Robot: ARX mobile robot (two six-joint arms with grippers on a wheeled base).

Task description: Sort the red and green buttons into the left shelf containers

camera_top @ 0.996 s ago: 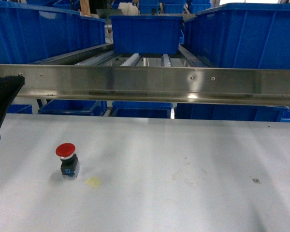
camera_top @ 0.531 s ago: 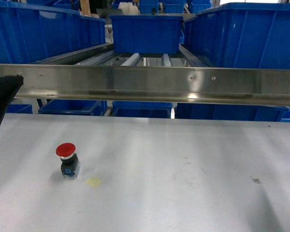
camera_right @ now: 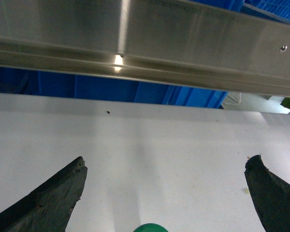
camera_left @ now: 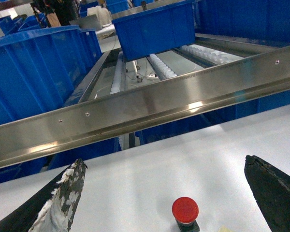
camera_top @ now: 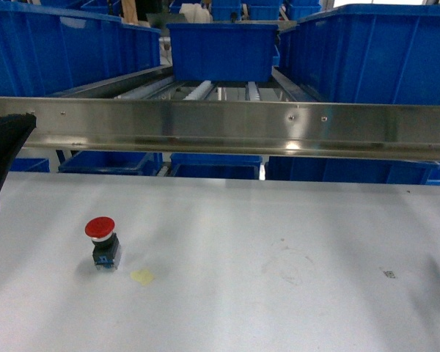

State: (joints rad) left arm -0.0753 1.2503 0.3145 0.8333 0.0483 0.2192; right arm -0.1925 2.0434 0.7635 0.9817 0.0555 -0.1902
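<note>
Red button (camera_left: 185,210) sits upright at 6 o'clock between spread left gripper (camera_left: 169,193) jaws — not yet lined up for pickup; right gripper (camera_right: 164,193) equally spread over what looks like a green cap (camera_right: 151,227).

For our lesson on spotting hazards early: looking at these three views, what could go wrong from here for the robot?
1. The red button stands upright on a narrow base; a finger of the open left gripper could tip it.
2. The steel rail crosses in front of the blue bins, so a carried button might strike it.
3. Only the green cap edge shows, so the right gripper may misjudge its grasp.
</note>
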